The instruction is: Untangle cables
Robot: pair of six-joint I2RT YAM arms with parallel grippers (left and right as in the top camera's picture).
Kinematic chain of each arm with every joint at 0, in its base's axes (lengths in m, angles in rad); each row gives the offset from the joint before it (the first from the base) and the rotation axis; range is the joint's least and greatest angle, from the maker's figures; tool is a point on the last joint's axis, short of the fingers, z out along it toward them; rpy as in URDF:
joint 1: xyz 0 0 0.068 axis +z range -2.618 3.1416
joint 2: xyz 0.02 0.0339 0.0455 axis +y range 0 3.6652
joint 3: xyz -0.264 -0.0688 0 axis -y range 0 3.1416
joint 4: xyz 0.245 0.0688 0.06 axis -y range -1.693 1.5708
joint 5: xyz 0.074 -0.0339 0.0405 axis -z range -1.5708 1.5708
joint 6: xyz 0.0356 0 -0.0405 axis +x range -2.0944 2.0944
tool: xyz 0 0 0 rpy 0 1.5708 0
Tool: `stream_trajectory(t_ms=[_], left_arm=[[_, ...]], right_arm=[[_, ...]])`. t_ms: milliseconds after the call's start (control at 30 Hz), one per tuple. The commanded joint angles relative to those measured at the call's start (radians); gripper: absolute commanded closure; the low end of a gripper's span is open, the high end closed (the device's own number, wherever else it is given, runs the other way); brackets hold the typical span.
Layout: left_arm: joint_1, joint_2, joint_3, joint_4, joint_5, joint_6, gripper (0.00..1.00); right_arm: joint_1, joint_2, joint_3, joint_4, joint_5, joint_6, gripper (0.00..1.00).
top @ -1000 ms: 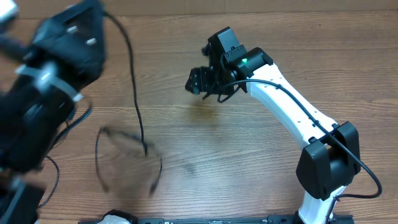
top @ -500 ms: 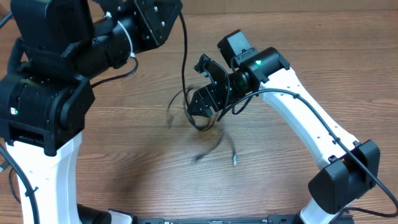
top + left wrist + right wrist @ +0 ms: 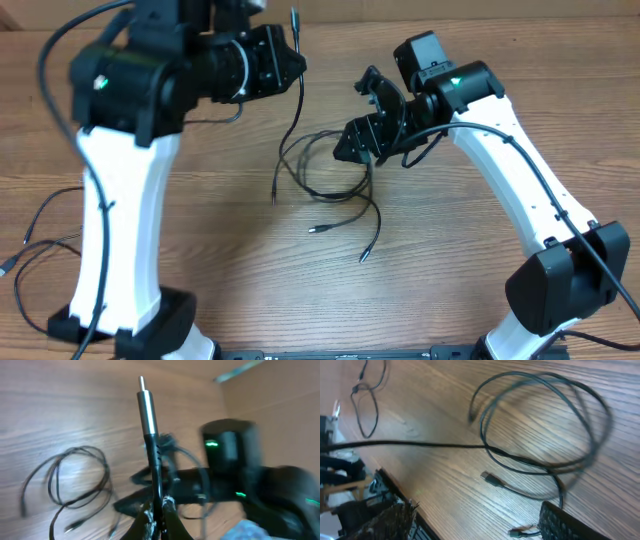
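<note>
The cables lie in loose black loops at the middle of the worktop, their small plug ends trailing toward me. One strand climbs out of the heap to my left hand. That hand is pressed together on it just below its silver-tipped plug, and the plug points up. My right hand hangs spread wide at the loops' right edge; I cannot tell whether it touches them. Another thin cable curls at the far left edge, well apart. The worktop is brown wood grain, and a plain tan panel stands past its far edge.
</note>
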Motion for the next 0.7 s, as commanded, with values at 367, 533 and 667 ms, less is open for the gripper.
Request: stream_trajectory(t_ms=[367, 533, 667], left_arm=[[0.017, 0.187, 0.009, -0.167, -0.500, 0.093, 0.00], [-0.010, 0.199, 0.007, -0.146, -0.480, 0.226, 0.06], [-0.072, 0.216, 0.007, -0.153, -0.429, 0.370, 0.10]], right_arm=[[0.008, -0.017, 0.008, 0.005, 0.257, 0.246, 0.18], [-0.004, -0.017, 0.008, -0.015, 0.338, 0.288, 0.17], [-0.052, -0.017, 0.008, -0.030, 0.366, 0.327, 0.17]])
